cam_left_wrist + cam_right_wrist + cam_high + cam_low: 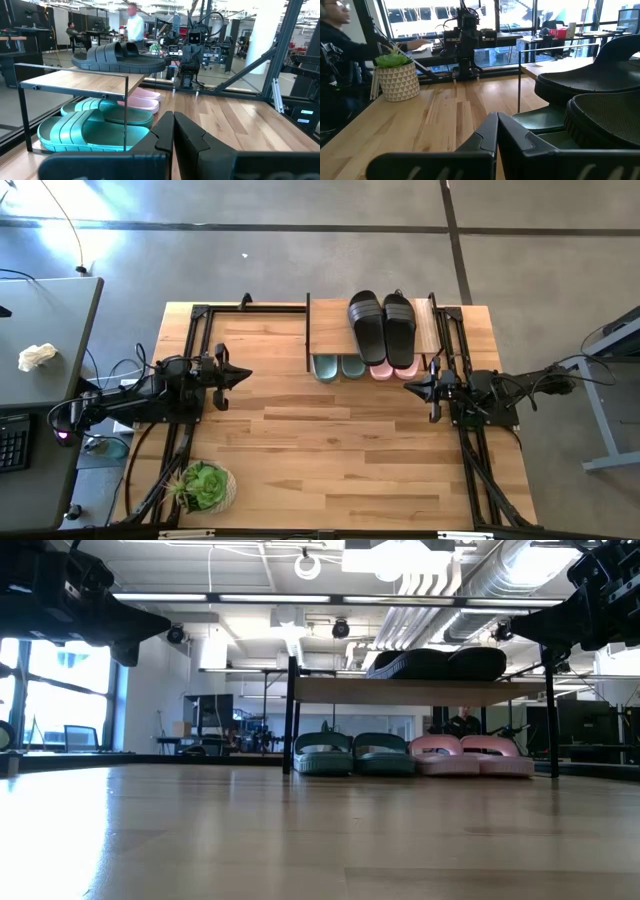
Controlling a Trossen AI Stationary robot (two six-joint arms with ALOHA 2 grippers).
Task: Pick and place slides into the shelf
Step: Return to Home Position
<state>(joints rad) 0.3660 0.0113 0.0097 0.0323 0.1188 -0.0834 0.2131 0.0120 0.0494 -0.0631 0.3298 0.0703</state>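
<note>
Dark left tool (247,374) and right tool (407,386), each with fingers together, hover level, facing each other.

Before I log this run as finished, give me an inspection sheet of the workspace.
Surface: wooden table, no damage seen.
Job's things: black pair on top of the shelf; green pair and pink pair side by side under it.
Clutter: potted plant at a table corner on the left arm's side.
Grippers: left gripper and right gripper both shut, empty, raised at the table's sides.
Cables: bundle by the left arm's base.
Surroundings: desk with keyboard; a person nearby.
</note>
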